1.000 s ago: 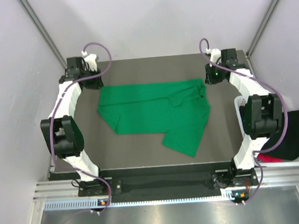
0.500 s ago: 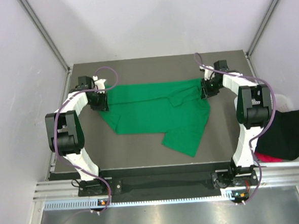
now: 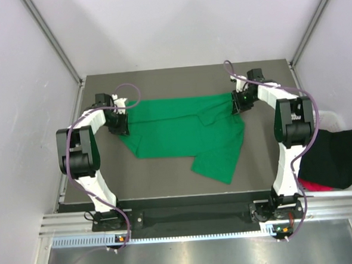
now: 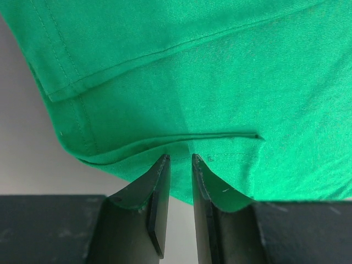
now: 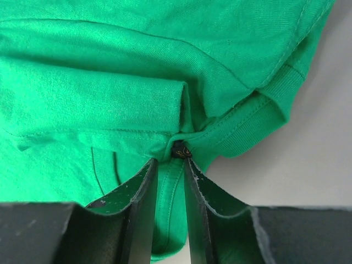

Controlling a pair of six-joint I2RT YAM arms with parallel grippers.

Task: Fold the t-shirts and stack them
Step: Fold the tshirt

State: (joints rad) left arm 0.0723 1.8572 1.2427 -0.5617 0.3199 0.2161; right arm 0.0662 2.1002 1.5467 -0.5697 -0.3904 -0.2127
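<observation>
Over the last second both arms have swung in from the far corners of the worktop (image 3: 167, 183) onto the two ends of the green t-shirt (image 3: 176, 132), which itself has shifted only slightly, at the collar end. The left claw (image 4: 180, 159) is nearly closed, its tips nipping the hem edge; the right claw (image 5: 169, 160) is just as narrow, not yet closed on the cloth at the collar. That reads as grips being set for a first lift or fold.

The tee lies across the upper middle of the frame, long axis left to right, neck right, hem left, one sleeve trailing down-frame. A black t-shirt (image 3: 332, 158) sits bunched at the right edge.
</observation>
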